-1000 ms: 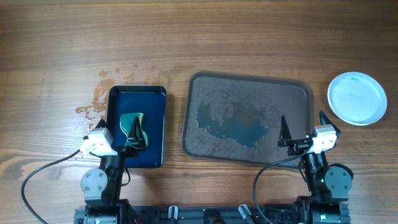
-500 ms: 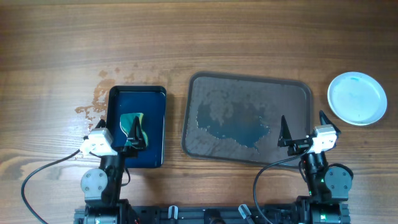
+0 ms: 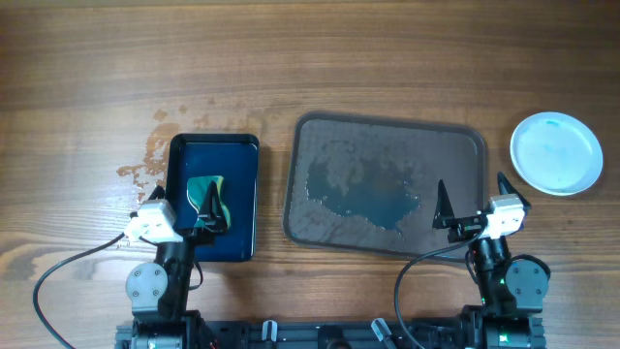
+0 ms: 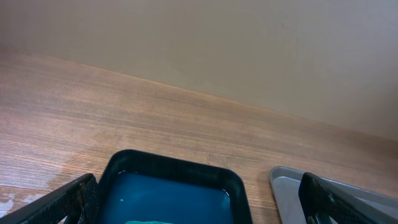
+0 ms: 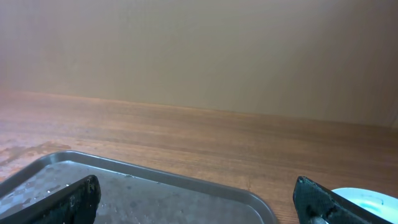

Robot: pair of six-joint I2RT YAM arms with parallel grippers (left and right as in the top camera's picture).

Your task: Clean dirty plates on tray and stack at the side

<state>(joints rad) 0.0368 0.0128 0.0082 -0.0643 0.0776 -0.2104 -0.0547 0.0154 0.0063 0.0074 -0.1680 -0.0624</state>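
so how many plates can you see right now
1: a white plate on the table, just right of the grey tray, by its far corner. None on the tray. It could be a stack, hiding others beneath.

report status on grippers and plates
Left gripper open, empty. Right gripper open, empty. Plates off tray, on table to its right. Nothing in the way.

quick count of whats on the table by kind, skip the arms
trays: 2 (large grey-brown rectangular tray, smaller dark-blue rectangular tray)
round white plate: 1 showing, possibly a stack
green-and-yellow sponge: 1
total: 4
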